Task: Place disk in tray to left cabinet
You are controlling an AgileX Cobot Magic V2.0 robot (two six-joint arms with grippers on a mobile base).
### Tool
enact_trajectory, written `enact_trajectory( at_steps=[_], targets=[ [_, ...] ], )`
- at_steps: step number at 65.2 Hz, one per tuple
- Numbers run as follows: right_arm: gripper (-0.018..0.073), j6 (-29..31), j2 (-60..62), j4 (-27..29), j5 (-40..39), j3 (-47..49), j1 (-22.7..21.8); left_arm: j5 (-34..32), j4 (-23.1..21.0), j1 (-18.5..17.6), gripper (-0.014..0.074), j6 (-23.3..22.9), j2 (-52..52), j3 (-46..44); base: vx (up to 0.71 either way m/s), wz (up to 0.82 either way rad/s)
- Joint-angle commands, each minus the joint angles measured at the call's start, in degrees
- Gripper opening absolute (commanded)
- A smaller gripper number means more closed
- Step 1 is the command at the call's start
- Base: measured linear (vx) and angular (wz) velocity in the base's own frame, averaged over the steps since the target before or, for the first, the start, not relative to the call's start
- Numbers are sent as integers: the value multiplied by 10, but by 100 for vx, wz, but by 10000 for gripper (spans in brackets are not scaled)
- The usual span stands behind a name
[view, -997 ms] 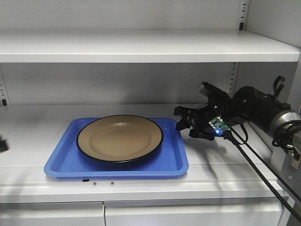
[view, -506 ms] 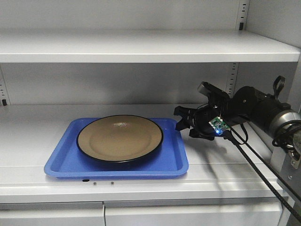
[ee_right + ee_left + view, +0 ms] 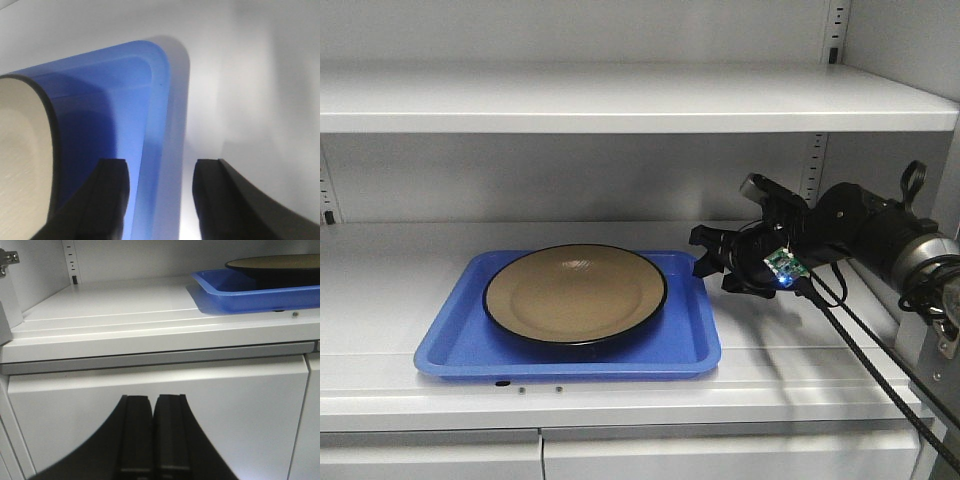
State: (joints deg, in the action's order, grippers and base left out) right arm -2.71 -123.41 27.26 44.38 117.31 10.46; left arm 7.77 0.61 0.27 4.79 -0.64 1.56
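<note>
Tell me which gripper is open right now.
The right gripper, fingers spread astride the tray's rim. The left gripper's fingers are pressed together below the shelf.

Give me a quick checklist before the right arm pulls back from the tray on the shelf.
1. Disk sits inside tray: ok.
2. Tray fully on cabinet shelf: ok.
3. Right end effector open, straddling the tray's rim, nothing gripped: ok.
4. Right end effector apart from disk: ok.
5. Left end effector shut, below the shelf, out of the way: ok.
6. Cables snagging on retreat: cannot tell.
</note>
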Motion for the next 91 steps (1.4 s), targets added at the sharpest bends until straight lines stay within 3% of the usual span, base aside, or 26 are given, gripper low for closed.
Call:
enact_trajectory(
  at_steps=[1,48,72,91],
  targets=[
    [388,2,40,14,-31,19,-2,-42,2,0,-6,0,-8,11,0,0],
    [388,5,55,3,-36,0,3,-42,2,0,-6,0,-8,11,0,0],
    [348,5,310,-4,-208,-356,16,-42,2,0,-6,0,-8,11,0,0],
    [230,5,559,-93,-286,-622,16,-42,2,0,-6,0,-8,11,0,0]
  ],
)
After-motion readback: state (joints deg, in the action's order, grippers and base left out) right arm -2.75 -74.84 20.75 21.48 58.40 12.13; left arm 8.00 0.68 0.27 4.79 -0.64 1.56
